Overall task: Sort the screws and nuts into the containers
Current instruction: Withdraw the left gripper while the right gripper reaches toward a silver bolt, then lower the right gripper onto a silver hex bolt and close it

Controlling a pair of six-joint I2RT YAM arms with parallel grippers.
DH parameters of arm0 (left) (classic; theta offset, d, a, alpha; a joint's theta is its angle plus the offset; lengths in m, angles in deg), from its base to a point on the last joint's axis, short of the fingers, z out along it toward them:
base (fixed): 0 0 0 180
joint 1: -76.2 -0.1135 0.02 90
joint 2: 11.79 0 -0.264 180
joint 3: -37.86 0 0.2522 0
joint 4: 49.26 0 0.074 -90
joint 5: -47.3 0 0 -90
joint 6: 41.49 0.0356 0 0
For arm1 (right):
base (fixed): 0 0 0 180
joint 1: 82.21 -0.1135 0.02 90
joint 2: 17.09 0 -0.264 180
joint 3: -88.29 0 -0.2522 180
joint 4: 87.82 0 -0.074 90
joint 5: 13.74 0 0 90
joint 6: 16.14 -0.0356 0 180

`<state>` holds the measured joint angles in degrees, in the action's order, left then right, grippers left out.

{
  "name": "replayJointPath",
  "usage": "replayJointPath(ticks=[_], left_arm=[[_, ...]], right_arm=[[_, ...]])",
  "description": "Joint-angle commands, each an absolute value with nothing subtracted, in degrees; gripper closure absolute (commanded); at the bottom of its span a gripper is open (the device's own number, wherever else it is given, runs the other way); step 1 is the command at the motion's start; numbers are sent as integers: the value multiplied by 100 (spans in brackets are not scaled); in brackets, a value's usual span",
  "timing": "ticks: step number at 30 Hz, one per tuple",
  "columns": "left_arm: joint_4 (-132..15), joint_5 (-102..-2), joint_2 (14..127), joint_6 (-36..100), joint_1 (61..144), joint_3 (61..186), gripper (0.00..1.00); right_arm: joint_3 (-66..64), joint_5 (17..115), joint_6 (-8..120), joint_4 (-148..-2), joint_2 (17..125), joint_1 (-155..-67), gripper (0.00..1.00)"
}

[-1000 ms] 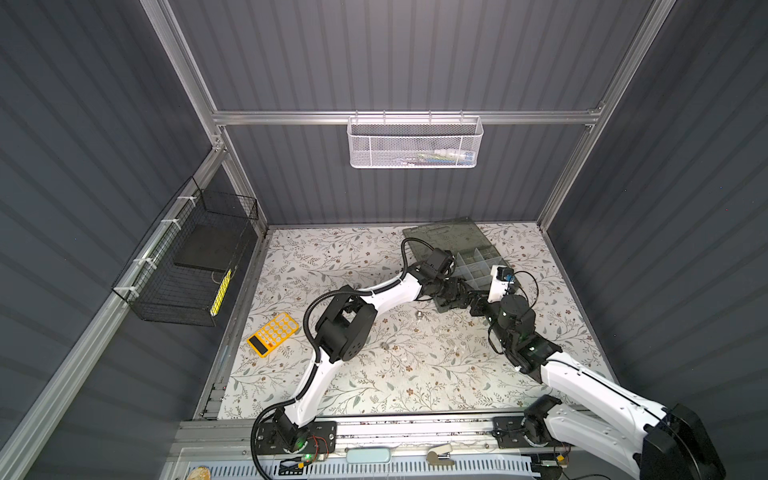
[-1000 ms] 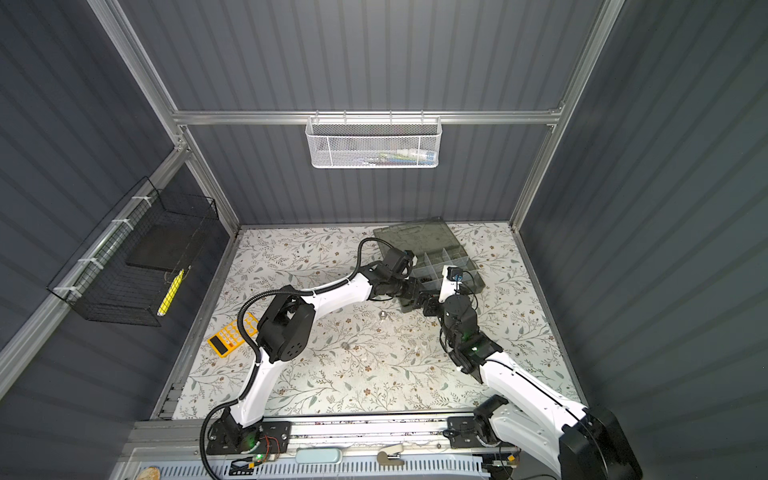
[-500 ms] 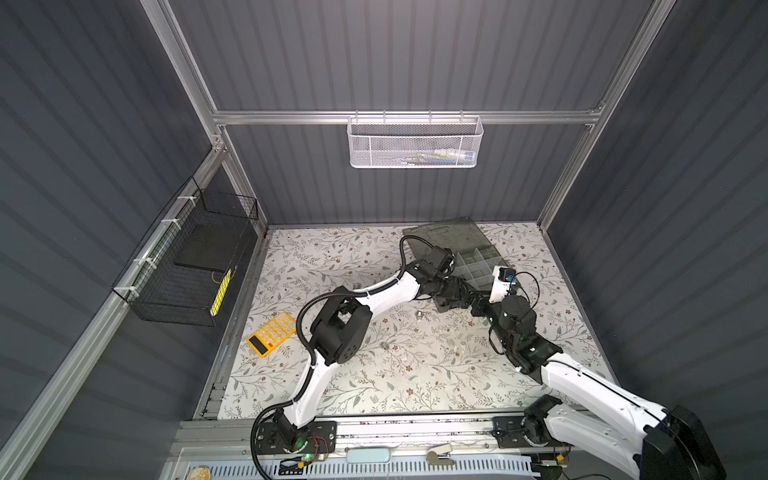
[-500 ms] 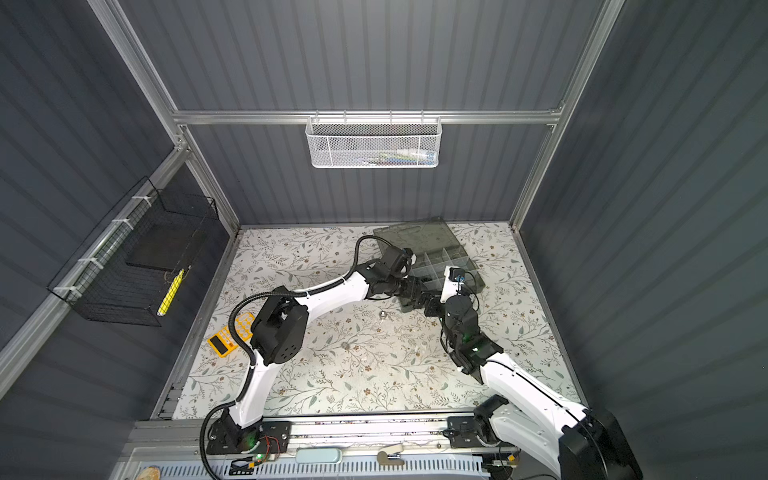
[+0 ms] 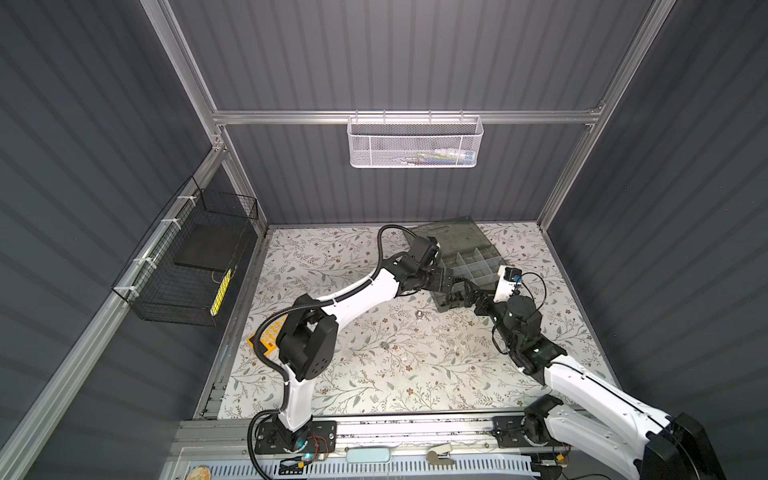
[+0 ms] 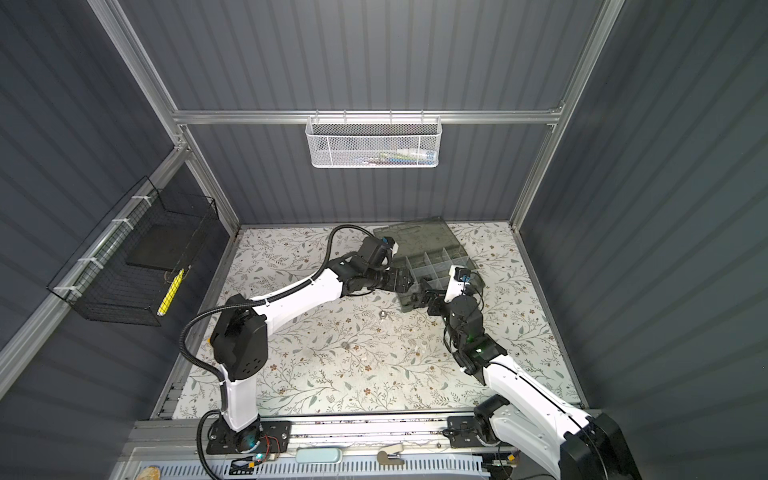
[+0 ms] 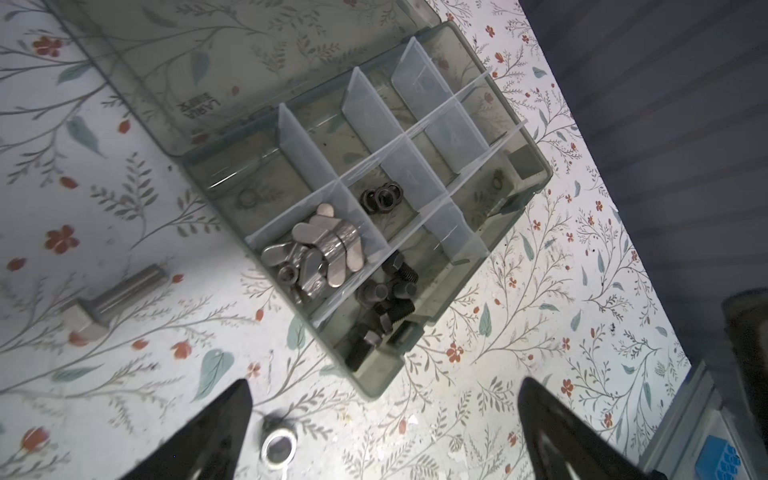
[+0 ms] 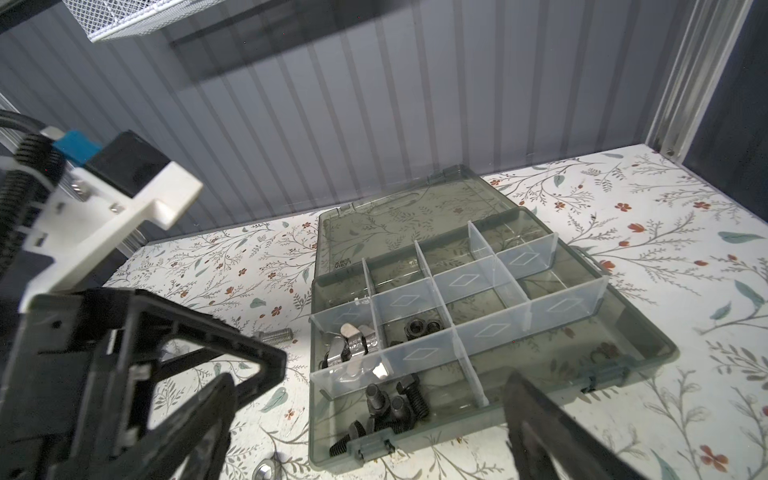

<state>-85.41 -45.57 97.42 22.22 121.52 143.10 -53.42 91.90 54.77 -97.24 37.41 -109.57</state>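
Note:
The translucent grey-green case [image 7: 536, 183] lies open, its containers split by pale dividers [image 8: 490, 266]. Black screws [image 7: 386, 299] fill the compartment at its near corner, also seen in the right wrist view [image 8: 395, 403]. Black nuts [image 7: 382, 197] sit in a middle compartment, beside one holding silver pieces [image 7: 320, 253]. My left gripper [image 7: 384, 401] is open just outside that corner, with nothing between its fingers. A silver nut [image 7: 278, 446] lies on the mat by one fingertip [image 7: 237, 403]. My right gripper [image 8: 365, 415] hangs open over the same corner. A silver screw [image 7: 120, 291] lies loose on the mat.
In both top views the case [image 5: 478, 257] sits at the back right with its lid [image 5: 453, 235] folded back. Small loose parts [image 5: 419, 313] [image 5: 385, 345] lie mid-mat. A yellow calculator [image 5: 270, 336] sits left, under my left arm. Wire basket [image 5: 187, 266] and mesh basket [image 5: 413, 143] hang on the walls.
My left gripper's jaws have spread wide apart. The left arm's elbow has swung a little toward the front left. The right arm has stayed where it was.

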Motion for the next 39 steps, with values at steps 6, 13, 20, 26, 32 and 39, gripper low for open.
replayJointPath(ticks=[6, 13, 20, 26, 32, 39], left_arm=[[-8428, -4748, 8153, 2013, 11404, 12584, 0], [-8150, -5058, 7007, 1896, 10793, 11205, 0], [-7282, -6110, 6505, 1482, 9856, 9966, 0], [-6405, -7128, 6651, 1237, 9225, 9364, 0], [-5530, -7477, 7140, 1207, 9148, 9056, 0], [-5442, -7215, 7147, 1748, 9142, 8900, 0]], right_arm=[[-4629, 8366, 5562, -9193, 4751, -10944, 1], [-3146, 7967, 5584, -7899, 6464, -11381, 1], [-1695, 8034, 5486, -6779, 7825, -11771, 1], [-225, 8231, 5372, -5794, 9048, -12086, 1], [1012, 8323, 5096, -5130, 10108, -12093, 2], [2218, 8539, 4932, -4332, 11055, -12008, 4]])
